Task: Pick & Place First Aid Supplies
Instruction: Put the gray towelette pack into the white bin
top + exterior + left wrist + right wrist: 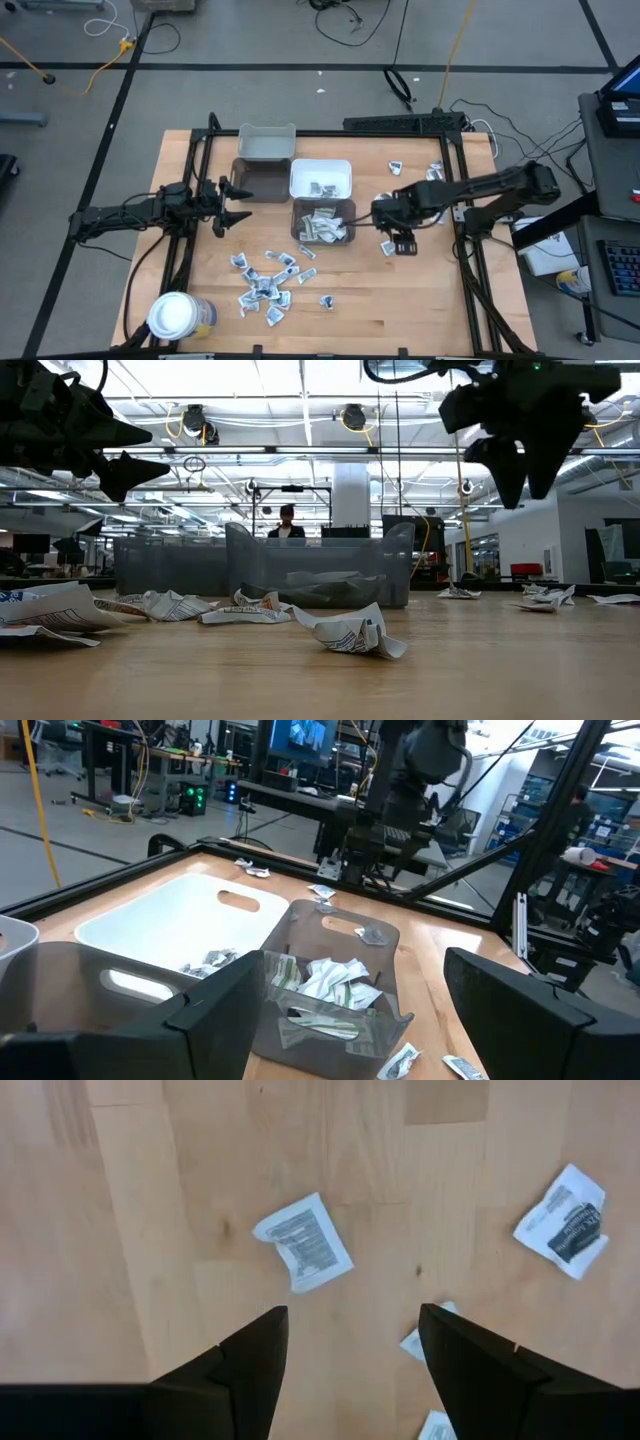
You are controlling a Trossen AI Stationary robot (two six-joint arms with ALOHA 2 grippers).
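R gripper [350,1342] hangs over bare bench [420,290] just right of the clear grey bin [322,221], jaws apart, nothing held; 1 white packet [303,1241] lies flat on the wood under it, another [563,1222] near. L gripper [228,206] hovers w/ jaws released, empty, left of the bins toward bench's left side. Packet pile [268,282] sits near front edge; a few packets in the grey bin and white bin [320,179]. White-lidded jar [178,316] at front-left corner.
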